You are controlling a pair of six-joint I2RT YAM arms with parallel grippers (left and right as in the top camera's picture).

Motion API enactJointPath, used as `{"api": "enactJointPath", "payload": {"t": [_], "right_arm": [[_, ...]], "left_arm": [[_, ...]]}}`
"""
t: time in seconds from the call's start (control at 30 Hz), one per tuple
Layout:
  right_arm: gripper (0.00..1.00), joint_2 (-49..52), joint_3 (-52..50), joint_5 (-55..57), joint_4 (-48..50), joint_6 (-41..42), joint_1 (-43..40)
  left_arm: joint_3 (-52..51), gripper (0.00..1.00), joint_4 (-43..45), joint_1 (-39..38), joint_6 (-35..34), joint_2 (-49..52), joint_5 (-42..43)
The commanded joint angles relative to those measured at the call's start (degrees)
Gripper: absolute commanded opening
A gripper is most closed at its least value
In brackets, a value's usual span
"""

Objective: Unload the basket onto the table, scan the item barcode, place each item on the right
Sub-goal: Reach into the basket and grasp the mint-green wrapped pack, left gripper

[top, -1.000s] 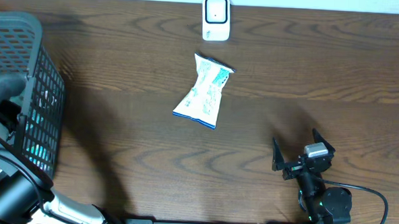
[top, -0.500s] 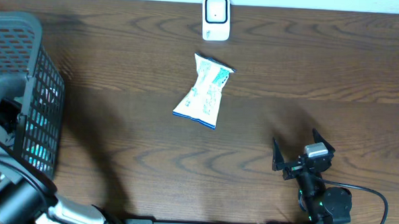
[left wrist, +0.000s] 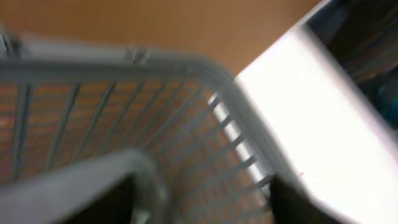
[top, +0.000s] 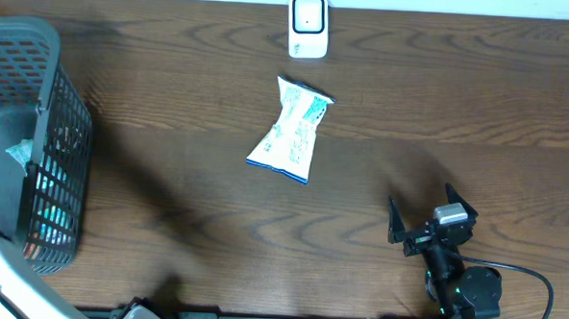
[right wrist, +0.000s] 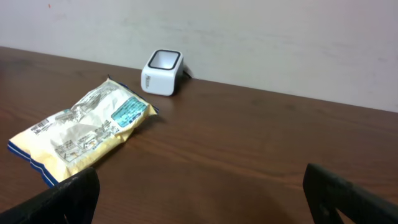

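Left arm (top: 5, 133): swinging over the basket (top: 40, 35) since the earlier frame and now blurring grey above it. Nothing else is shifting.

- Left claw (left wrist: 196, 208): hanging over the basket mesh. The wrist view is smearing, so I cannot tell whether it is holding anything, but the claw is fairly wide and still opening.
- Right claw (top: 431, 221): standing wide with nothing between its fingers, hovering at the near right of the bench (top: 479, 101).
- Snack packet (top: 291, 131): lying flat mid-bench, clear of both arms. Its long axis is running from near-left to far-right, tilting only a little off the near-far line.
- Scanner (top: 308, 26): sitting at the far edge, just beyond the packet's far end.
- Key relation: the packet is lying far and to the left of the right claw, which is much the nearer of the two. The left claw is working well apart, at the far left. Judged from this, the pick is falling to the right arm.
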Motion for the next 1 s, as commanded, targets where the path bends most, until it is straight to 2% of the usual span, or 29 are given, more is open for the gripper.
{"api": "enactJointPath", "payload": {"t": [0.0,0.03,0.13,0.27,0.67,0.7,0.73,0.77,0.8,0.9,0.93,0.97], "right_arm": [[0.99,-0.2,-0.1,0.2,-0.2,0.5,0.4],[0.99,-0.2,-0.1,0.2,-0.2,0.5,0.4],[0.99,-0.2,-0.1,0.2,-0.2,0.5,0.4],[0.99,-0.2,-0.1,0.2,-0.2,0.5,0.4],[0.99,-0.2,-0.1,0.2,-0.2,0.5,0.4],[0.99,-0.2,-0.1,0.2,-0.2,0.5,0.4],[0.99,-0.2,-0.1,0.2,-0.2,0.5,0.4],[0.99,-0.2,-0.1,0.2,-0.2,0.5,0.4],[0.99,-0.2,-0.1,0.2,-0.2,0.5,0.4],[0.99,-0.2,-0.1,0.2,-0.2,0.5,0.4],[0.99,-0.2,-0.1,0.2,-0.2,0.5,0.4],[0.99,-0.2,-0.1,0.2,-0.2,0.5,0.4]], "left_arm": [[-0.1,0.95,-3.2,-1.6,9.0,6.8,-0.6],[-0.1,1.00,-3.9,-1.6,10.4,9.2,-0.8],[-0.1,0.98,-6.8,-0.8,14.6,20.1,0.3],[-0.1,0.98,-7.0,-0.8,20.3,27.0,4.4],[-0.1,0.99,-7.6,-1.0,23.0,40.1,11.8],[-0.1,0.96,-7.7,-1.0,23.0,40.8,12.0],[-0.1,0.89,-7.8,-1.0,23.0,41.3,11.9],[-0.2,0.75,-7.9,-1.0,23.0,41.6,11.9],[-0.2,0.56,-8.2,-1.0,23.0,41.8,11.9],[-0.2,0.32,-8.5,-0.9,23.0,41.8,12.0],[-0.2,0.13,-8.7,-0.9,23.0,41.8,12.0],[-0.2,0.08,-8.7,-0.9,23.0,41.7,12.0]]}}
